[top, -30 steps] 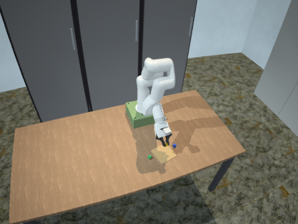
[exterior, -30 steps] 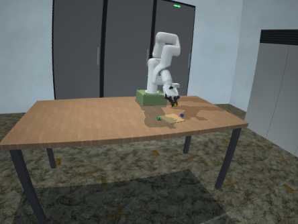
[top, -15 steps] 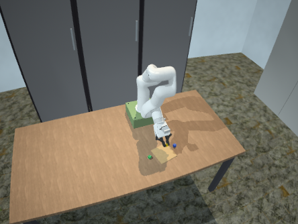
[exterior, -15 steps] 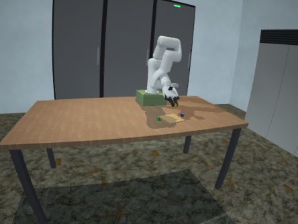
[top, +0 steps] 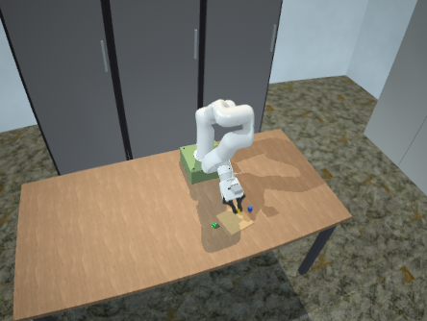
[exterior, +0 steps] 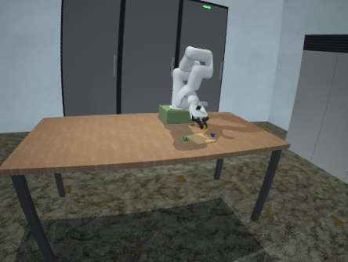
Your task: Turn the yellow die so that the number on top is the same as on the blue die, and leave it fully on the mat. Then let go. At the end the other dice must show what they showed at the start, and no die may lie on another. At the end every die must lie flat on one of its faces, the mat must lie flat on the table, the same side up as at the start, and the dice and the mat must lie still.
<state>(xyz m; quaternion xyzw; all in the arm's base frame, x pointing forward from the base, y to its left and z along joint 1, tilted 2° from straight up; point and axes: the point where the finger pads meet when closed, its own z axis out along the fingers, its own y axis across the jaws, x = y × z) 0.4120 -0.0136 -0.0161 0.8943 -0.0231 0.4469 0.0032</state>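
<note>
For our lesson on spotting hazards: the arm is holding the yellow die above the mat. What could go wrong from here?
1. The pincer holds the yellow die tilted and off the mat; released from there, it could tumble to a wrong face or roll off.
2. The blue die sits close to the mat's edge; lowering could nudge it.
3. The fingers could drag the thin mat.

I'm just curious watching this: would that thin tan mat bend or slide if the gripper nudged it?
The mat looks thin and flat, so it would probably slide on the smooth table rather than tip. Nothing appears to weigh it down, so a nudge could likely shift or lift an edge.
</note>
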